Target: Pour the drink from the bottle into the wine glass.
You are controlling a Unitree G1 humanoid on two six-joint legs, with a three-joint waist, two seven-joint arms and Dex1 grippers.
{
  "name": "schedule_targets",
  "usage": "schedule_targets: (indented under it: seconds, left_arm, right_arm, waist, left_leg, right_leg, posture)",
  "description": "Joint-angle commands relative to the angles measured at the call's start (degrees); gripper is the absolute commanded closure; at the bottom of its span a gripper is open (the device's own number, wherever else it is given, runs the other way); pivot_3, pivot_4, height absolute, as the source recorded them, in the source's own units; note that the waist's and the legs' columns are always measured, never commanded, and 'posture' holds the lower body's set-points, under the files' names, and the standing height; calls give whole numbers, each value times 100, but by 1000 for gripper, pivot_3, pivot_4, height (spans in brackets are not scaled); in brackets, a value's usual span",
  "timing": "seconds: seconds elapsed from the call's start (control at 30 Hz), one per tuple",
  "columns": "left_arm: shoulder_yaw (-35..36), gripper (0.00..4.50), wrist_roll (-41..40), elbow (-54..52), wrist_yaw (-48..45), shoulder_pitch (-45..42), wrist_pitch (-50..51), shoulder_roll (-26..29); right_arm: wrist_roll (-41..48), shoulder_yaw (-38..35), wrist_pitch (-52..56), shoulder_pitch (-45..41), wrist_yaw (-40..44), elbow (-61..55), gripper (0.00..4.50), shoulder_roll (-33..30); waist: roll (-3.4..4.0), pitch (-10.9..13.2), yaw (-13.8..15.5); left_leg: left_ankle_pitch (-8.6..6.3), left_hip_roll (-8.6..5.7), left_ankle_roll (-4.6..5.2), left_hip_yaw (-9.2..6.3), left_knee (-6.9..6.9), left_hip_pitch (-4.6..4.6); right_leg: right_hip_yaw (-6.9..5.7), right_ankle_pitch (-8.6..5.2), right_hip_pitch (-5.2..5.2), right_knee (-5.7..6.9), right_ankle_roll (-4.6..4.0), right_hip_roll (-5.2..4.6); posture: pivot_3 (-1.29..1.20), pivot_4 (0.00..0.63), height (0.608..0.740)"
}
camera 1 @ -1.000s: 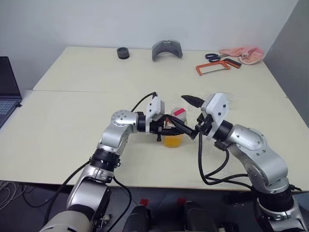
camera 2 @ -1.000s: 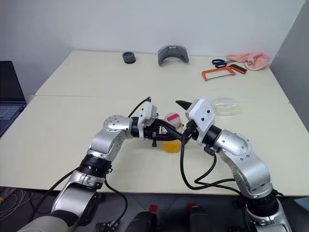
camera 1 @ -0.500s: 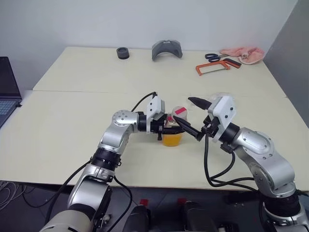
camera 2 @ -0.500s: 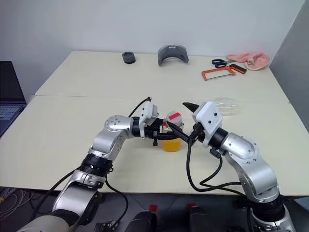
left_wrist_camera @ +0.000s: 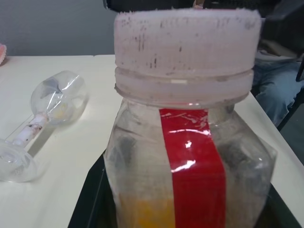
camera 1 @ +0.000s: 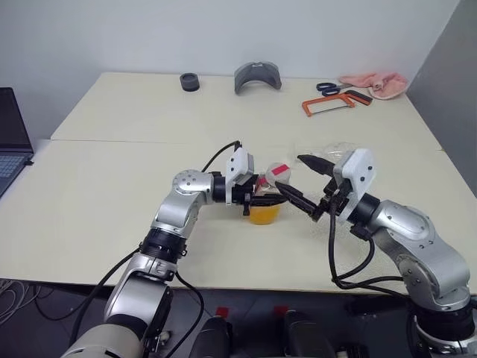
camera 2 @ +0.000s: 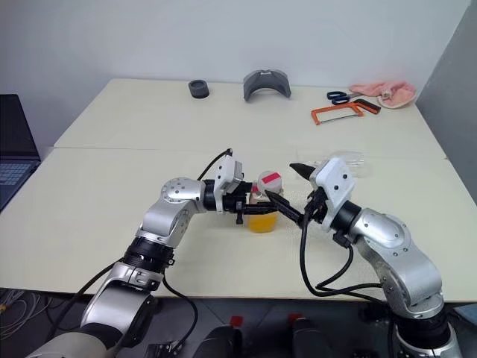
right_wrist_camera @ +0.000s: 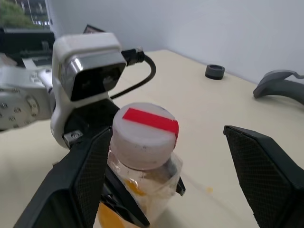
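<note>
Left hand (camera 1: 262,198) clamped tight on the bottle (camera 1: 267,203), fingers either side of the squarish body, hand pointing across toward the robot's right. One bottle, roughly upright, long axis near vertical with a slight lean, white cap (right_wrist_camera: 144,134) on top, still on, red mark across it. Red label stripe (left_wrist_camera: 194,166) runs down the body. The drink (camera 1: 264,215), orange-yellow, sits low in the bottle. Bottle is near the middle of the front surface (camera 1: 97,209), between the two hands.

Right hand (camera 1: 305,183) wide open, holding nothing. In the right wrist view one finger (right_wrist_camera: 78,178) is right beside the cap and the other finger (right_wrist_camera: 266,175) stands well apart on the far side; cannot tell if the near finger touches the bottle.

One wine glass (left_wrist_camera: 40,114), clear, lying on its side on the surface just behind the right hand, long axis flat; bowl and foot at opposite ends, the foot nearer the left wrist camera.

Further back on the rear surface: one black ring (camera 1: 190,81), one grey curved piece (camera 1: 258,77), one orange-framed hacksaw (camera 1: 334,104), one pair of scissors (camera 1: 330,88), one pink cloth (camera 1: 376,83). One laptop (camera 1: 13,142) at the far left edge.
</note>
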Motion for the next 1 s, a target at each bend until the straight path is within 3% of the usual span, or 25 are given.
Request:
schedule_targets:
  seconds: [0.03,1.0]
  left_arm:
    - [219,2838,-100,-56,175,-191,-199,-110]
    - [184,2839,13,60,337,-220,-250,-214]
  right_arm:
    - [232,-71,181,-203,-194,-265,518,122]
    - [51,673,121,-624,-294,-273,518,586]
  waist:
    - [0,0,0]
    - [0,0,0]
  left_leg:
    - [0,-1,0,0,0,0]
    - [0,-1,0,-2,0,0]
  right_leg:
    - [0,0,0,-1,0,0]
    - [-1,0,0,0,0,1]
  posture:
    - [0,150,740]
    - [0,150,740]
